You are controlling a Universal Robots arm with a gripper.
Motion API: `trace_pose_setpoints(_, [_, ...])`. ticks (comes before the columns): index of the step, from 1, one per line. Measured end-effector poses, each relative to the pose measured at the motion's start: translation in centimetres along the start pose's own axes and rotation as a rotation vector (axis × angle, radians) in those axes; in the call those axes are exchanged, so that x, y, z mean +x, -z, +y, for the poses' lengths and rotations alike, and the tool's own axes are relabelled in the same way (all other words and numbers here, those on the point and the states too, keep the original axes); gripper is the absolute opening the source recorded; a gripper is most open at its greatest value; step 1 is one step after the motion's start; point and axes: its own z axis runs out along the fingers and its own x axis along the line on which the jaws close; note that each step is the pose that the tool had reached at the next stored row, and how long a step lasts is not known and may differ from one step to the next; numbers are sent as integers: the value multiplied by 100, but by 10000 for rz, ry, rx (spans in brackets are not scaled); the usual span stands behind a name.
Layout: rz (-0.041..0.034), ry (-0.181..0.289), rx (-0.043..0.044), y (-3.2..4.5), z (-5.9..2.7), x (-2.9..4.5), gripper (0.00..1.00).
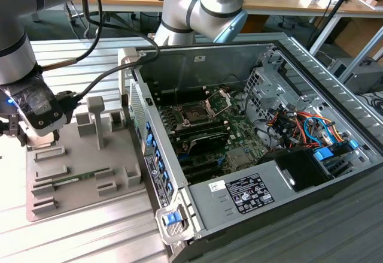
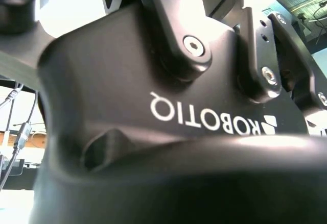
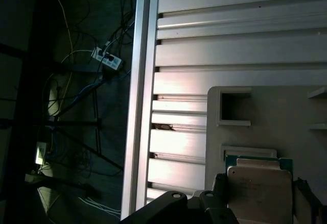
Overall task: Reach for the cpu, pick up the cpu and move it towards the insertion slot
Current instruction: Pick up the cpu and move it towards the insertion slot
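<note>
The jaws grip the cpu (image 3: 258, 193). It is raised above a grey holder (image 3: 265, 112). Thin, light, stiff and probably delicate underneath, it is best held by opposite edges. The ribbed metal worktop (image 3: 230, 55) carries the holder. The insertion slot (image 1: 194, 114) sits well apart, inside the open case (image 1: 311, 65).

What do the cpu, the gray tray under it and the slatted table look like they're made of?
The cpu: pale, dull-silver metal lid over a green board edge. The gray tray: matte, no glare, likely plastic. The slatted table: ribbed metal, probably aluminium, judging by its bright sheen.
</note>
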Motion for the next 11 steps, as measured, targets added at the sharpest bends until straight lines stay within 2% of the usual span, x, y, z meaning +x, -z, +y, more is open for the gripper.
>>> trace_pose_setpoints(11, [-5,0,-77,40,4,0,55])
